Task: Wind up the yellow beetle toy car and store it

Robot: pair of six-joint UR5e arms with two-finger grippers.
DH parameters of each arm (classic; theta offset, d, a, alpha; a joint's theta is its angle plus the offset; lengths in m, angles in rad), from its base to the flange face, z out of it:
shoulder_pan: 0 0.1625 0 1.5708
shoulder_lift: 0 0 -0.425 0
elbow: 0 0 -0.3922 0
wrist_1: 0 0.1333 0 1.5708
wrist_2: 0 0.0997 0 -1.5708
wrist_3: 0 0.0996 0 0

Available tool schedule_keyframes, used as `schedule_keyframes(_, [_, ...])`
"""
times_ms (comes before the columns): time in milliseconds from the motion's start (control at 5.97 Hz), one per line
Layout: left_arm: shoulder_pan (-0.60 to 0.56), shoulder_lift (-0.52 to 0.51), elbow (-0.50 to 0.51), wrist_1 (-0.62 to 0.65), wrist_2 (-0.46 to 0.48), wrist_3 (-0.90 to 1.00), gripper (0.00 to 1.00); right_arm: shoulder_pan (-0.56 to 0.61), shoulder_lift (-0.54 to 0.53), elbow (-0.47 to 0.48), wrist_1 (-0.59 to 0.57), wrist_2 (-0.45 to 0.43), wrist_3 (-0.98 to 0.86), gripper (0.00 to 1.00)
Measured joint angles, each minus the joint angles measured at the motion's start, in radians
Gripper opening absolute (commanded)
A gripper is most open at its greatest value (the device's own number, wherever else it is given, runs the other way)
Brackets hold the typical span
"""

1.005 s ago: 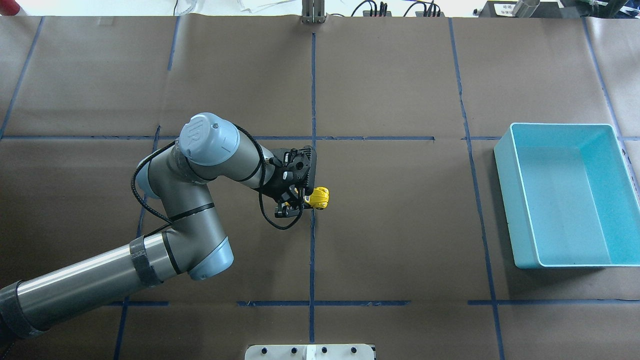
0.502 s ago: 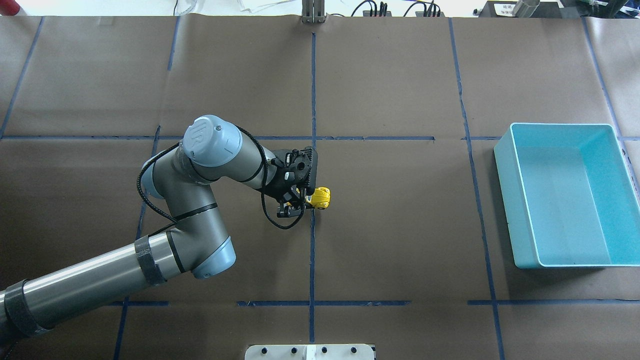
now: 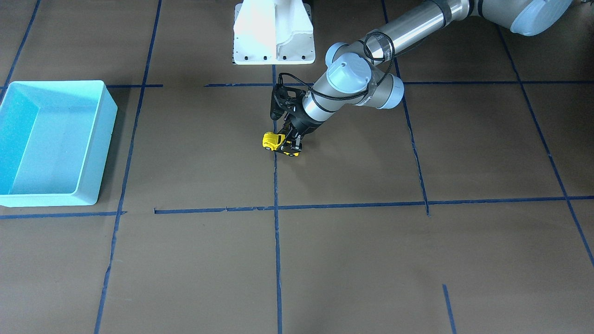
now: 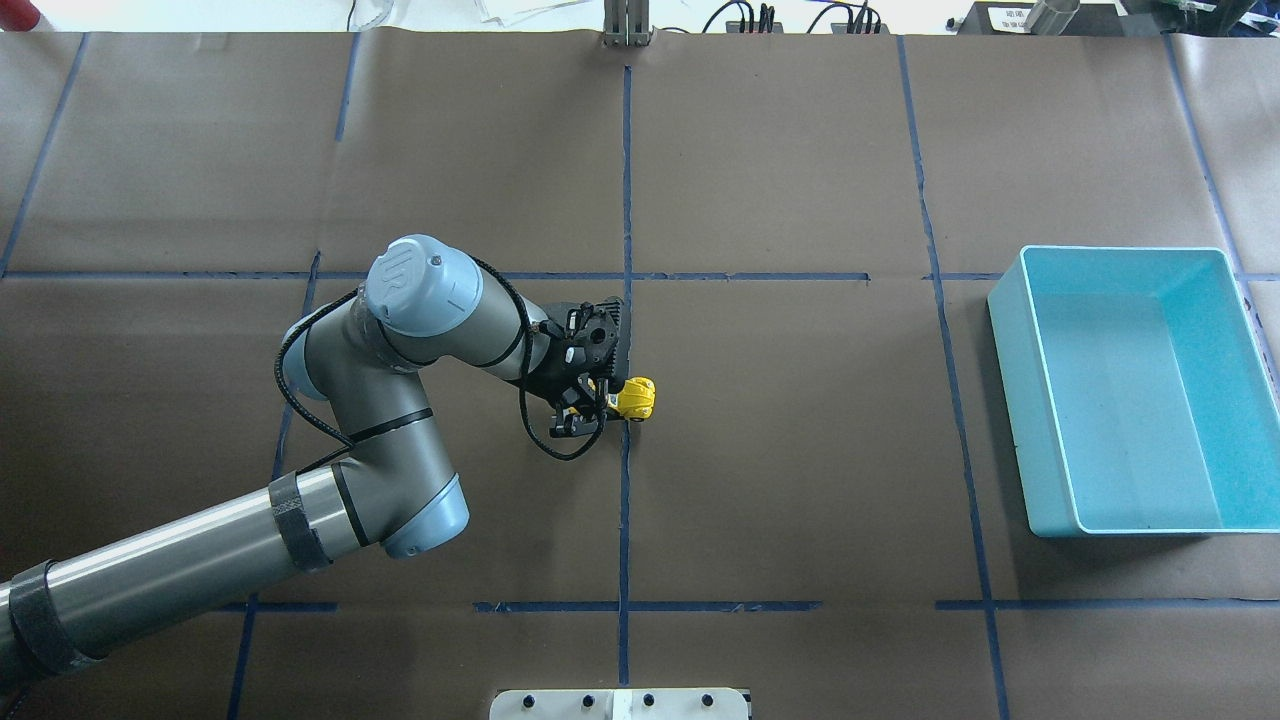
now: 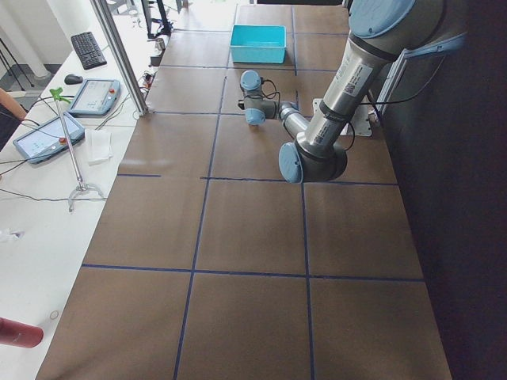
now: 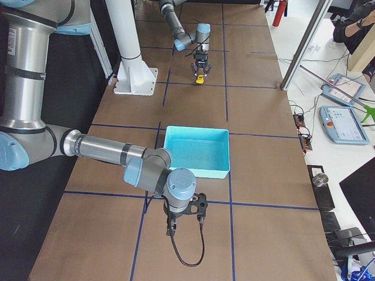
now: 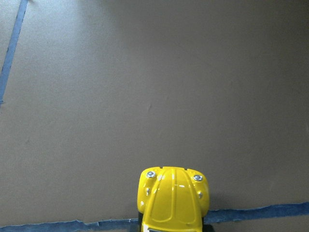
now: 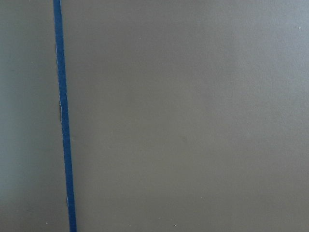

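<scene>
My left gripper is clenched on the rear of the yellow car. The car sits low at the brown table, on the centre blue tape line, nose pointing toward my right side. My left arm's elbow and forearm lie behind the car on my left. A cable loop hangs beside the gripper. The teal bin stands open-topped well apart on my right, past another tape line. My right gripper points down at the table near the bin; I cannot tell whether it is released or clenched.
</scene>
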Motion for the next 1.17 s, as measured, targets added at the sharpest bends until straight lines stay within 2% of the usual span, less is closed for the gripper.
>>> schedule_keyframes(502, [-0.007, 0.023, -0.001, -0.009, 0.000, 0.000, 0.09, 0.000, 0.000, 0.000, 0.000, 0.000, 0.000, 1.00])
schedule_keyframes(1172, [-0.028, 0.111, -0.047, -0.070, -0.003, 0.000, 0.09, 0.001, 0.000, 0.000, 0.000, 0.000, 0.000, 1.00])
